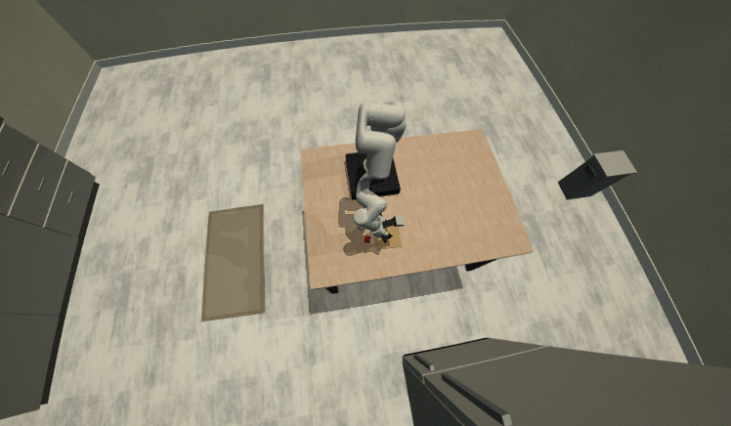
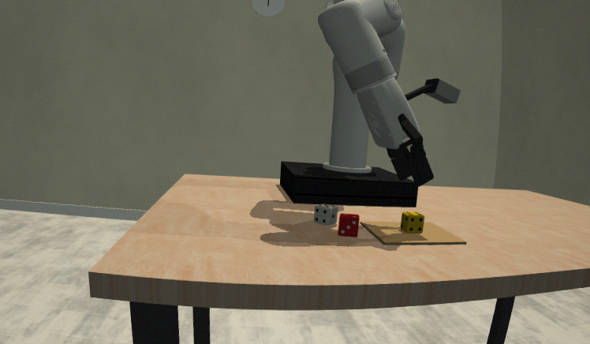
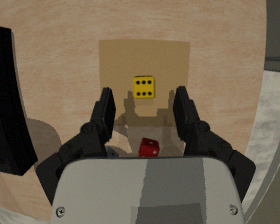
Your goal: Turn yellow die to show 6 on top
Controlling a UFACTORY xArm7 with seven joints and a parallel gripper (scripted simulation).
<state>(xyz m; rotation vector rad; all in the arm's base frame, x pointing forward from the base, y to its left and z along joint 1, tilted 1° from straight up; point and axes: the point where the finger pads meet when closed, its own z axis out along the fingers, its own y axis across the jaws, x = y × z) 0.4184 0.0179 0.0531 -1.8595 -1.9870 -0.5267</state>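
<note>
Yellow die (image 2: 412,222) lies flat on the tan mat (image 2: 442,237), fully inside its edges; in the wrist view its upper face carries six pips in two rows. Gripper (image 2: 413,170) hangs well above the die, apart from it, fingers spread with nothing between them.

Judgement: the turning step looks complete and the release is made. What remains is to clear the arm away without brushing any die, then confirm that all lie still. No further grasp seems called for.

Other dice: red die (image 2: 348,224) rests on the table (image 2: 229,239) just beside the mat's near-left corner, off the mat. White die (image 2: 325,214) rests behind and left of the red one, close but not stacked; whether they touch cannot be told.

Containers: none on the table. The mat is the only carrier and bears the yellow die alone. Mat lies flat.
</note>
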